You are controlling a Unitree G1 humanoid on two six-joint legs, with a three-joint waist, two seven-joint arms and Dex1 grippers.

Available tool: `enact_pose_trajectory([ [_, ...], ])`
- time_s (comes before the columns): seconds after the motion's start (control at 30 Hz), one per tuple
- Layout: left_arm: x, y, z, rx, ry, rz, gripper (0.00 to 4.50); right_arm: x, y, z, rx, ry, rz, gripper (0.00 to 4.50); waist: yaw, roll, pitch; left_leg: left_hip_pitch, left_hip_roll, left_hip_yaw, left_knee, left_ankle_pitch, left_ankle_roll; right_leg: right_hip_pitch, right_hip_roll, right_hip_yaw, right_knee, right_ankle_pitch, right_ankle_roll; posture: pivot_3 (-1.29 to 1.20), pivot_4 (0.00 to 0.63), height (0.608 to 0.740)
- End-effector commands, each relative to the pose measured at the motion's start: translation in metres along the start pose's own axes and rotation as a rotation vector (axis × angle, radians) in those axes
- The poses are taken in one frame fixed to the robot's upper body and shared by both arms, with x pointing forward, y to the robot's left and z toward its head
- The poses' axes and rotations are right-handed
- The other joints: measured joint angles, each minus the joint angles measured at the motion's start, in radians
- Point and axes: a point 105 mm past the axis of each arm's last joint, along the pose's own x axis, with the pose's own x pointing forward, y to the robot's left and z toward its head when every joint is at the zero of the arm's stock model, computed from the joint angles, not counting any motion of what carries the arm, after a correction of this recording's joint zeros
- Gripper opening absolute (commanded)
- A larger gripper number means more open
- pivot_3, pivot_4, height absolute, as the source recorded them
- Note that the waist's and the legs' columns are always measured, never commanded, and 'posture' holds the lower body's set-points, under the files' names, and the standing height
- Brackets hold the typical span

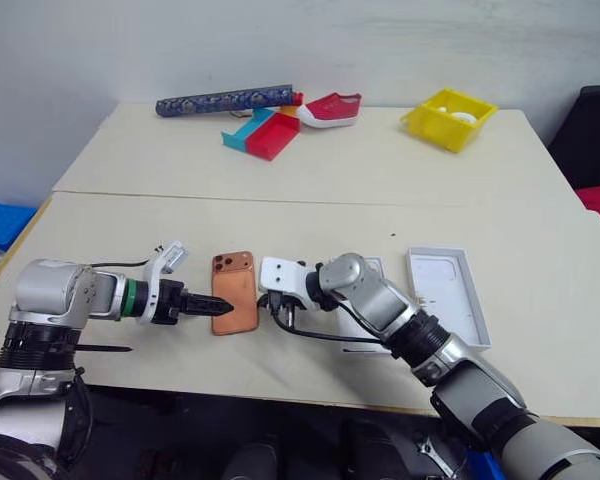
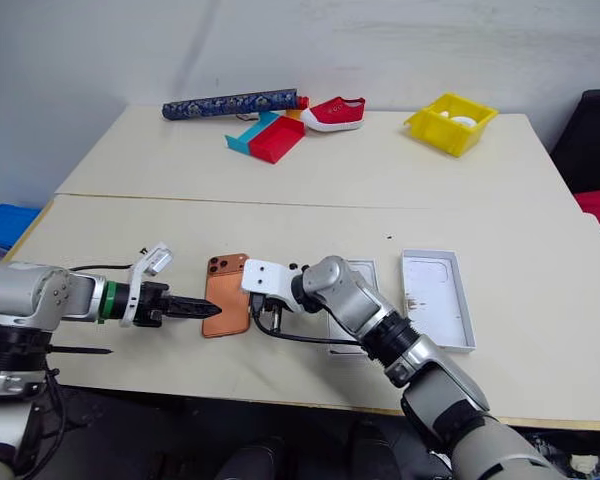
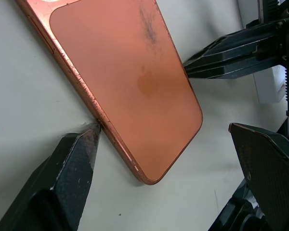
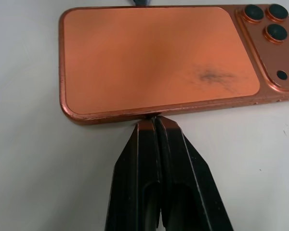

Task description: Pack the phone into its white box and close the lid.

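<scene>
The copper-orange phone (image 1: pixel 235 290) lies back up on the table, camera bump at its far end. My left gripper (image 3: pixel 164 130) is open and straddles the phone's near corner; one fingertip (image 3: pixel 89 139) touches its long edge. From the opposite side my right gripper (image 4: pixel 154 120) is shut, its tips pressed against the phone's other long edge, holding nothing. The white box (image 1: pixel 376 266) is mostly hidden behind my right forearm. To its right the lid (image 1: pixel 447 295) lies open side up, showing a faint phone outline.
At the table's far side are a yellow bin (image 1: pixel 448 118), a red shoe (image 1: pixel 330 110), red and teal trays (image 1: pixel 263 133) and a dark patterned roll (image 1: pixel 225 101). A black cable (image 1: pixel 320 335) loops under my right wrist.
</scene>
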Motion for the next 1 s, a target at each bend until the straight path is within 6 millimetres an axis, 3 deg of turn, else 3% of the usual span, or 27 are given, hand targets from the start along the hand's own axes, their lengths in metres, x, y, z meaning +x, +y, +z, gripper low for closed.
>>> enact_pose_trajectory([
  [0.03, 0.039, -0.010, -0.038, -0.145, 0.142, -0.125, 4.49, 0.000, 0.000, 0.011, -0.024, -0.047, -0.003, 0.00, 0.000, 0.000, -0.002, 0.000, 0.000, -0.001, 0.000, 0.000, 0.000, 0.000, 0.000, 0.000, 0.000, 0.000, 0.000, 0.00, 0.150, 0.740],
  [0.3, 0.040, -0.008, -0.026, -0.251, 0.043, -0.196, 4.49, -0.004, 0.001, 0.003, -0.013, -0.035, -0.009, 0.00, 0.001, 0.000, -0.003, 0.006, -0.001, -0.007, -0.003, 0.000, -0.001, 0.003, 0.000, 0.000, -0.005, 0.000, 0.000, 0.00, 0.150, 0.740],
  [0.43, 0.041, -0.015, -0.015, -0.289, -0.020, -0.283, 4.49, -0.004, 0.003, 0.002, -0.011, -0.035, -0.007, 0.00, 0.003, 0.000, -0.003, 0.013, -0.001, -0.009, -0.007, 0.000, -0.001, 0.013, 0.000, 0.000, -0.010, 0.000, 0.000, 0.00, 0.150, 0.740],
  [1.0, 0.043, -0.032, -0.004, -0.301, -0.129, -0.403, 4.49, -0.005, 0.006, 0.002, 0.032, -0.062, 0.002, 0.00, 0.018, -0.002, -0.003, 0.012, -0.001, -0.015, -0.017, 0.004, -0.006, 0.013, 0.000, 0.000, -0.013, -0.001, 0.002, 0.00, 0.150, 0.740],
])
